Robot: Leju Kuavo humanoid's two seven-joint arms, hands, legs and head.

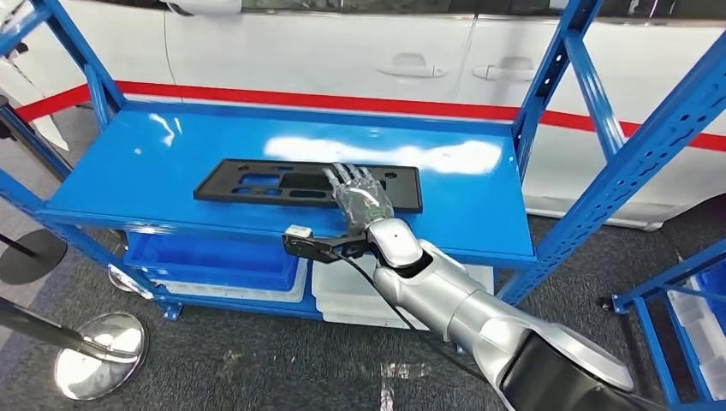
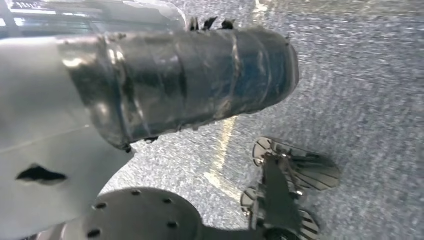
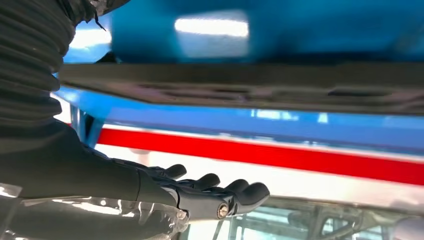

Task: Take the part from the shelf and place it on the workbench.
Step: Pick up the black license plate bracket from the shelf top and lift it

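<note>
One black plastic panel, flat on the blue shelf, long axis running side to side. You should expect it light, stiff, thin and slick; take it by the near long edge. Right hand over it, fingers straight, holding nothing

You're looking at a blue shelf with a glossy top board. A flat black part with cutouts lies directly on it, near the middle. Under the board sit a blue bin and a white bin, side by side.
</note>
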